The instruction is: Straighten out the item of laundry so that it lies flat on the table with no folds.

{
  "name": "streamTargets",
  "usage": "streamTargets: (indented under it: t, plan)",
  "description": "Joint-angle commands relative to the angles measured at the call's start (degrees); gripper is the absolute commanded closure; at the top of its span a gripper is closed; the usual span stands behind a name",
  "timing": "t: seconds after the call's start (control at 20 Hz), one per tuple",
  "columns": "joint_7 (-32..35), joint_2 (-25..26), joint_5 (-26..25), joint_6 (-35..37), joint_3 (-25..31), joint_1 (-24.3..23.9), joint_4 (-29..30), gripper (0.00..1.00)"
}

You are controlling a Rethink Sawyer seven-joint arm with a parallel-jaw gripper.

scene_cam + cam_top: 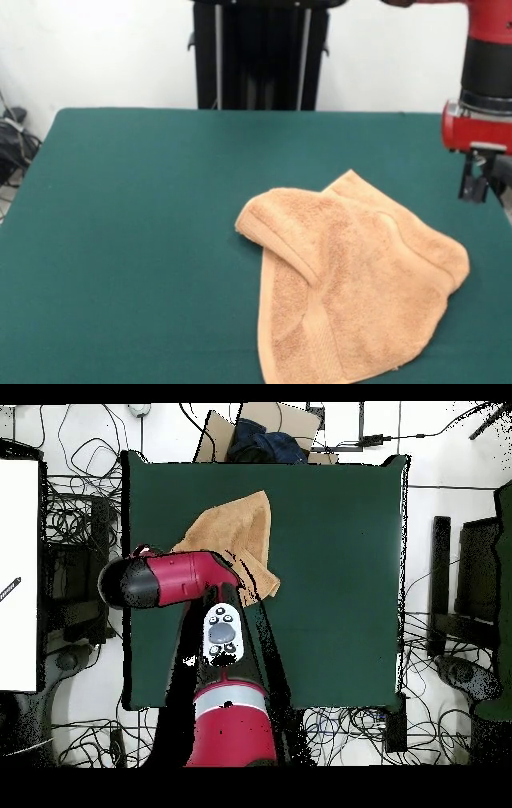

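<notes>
A: Start with the front view. Where is the arm?

B: The arm (488,72) comes down at the upper right of the frame, red and black, with the gripper (478,182) hanging over the right edge of the table (136,240). It is cut off by the frame, so I cannot tell how far it is open. It holds nothing that I can see and is apart from the towel (352,288).

A: And the towel?

B: Lower right of centre, orange-tan, folded over itself, with one flap doubled across its upper left. A woven band runs along its lower left edge, and its bottom is cut by the frame.

A: Open room?

B: The whole left half of the green cloth is bare, as is a strip along the top. A white wall and a black stand (260,52) stand behind, with cables (14,140) at the far left.

A: Now the overhead view.

B: The arm (180,579) reaches from the bottom centre up and to the left, covering the towel's lower part. The towel (235,529) lies in the table's (340,584) upper left; the right half is bare. Cables (75,514) litter the floor around.
</notes>
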Motion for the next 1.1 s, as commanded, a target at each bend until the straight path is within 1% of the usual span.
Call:
streamTargets:
  t: [0.05,0.45,0.7,0.9,1.1]
  plan:
    - [4.05,4.85,-1.05,2.57,-1.80,-1.00,0.53,1.00]
    - [0.98,8.39,-1.27,2.05,0.70,-4.84,-0.44,1.00]
    - [-0.56,9.54,-2.31,2.59,0.75,-5.74,-1.91,1.00]
    - [-0.74,10.39,-2.58,1.88,1.01,-6.29,-2.45,1.00]
    - [-1.02,10.99,-2.49,2.92,1.03,-6.42,-4.00,1.00]
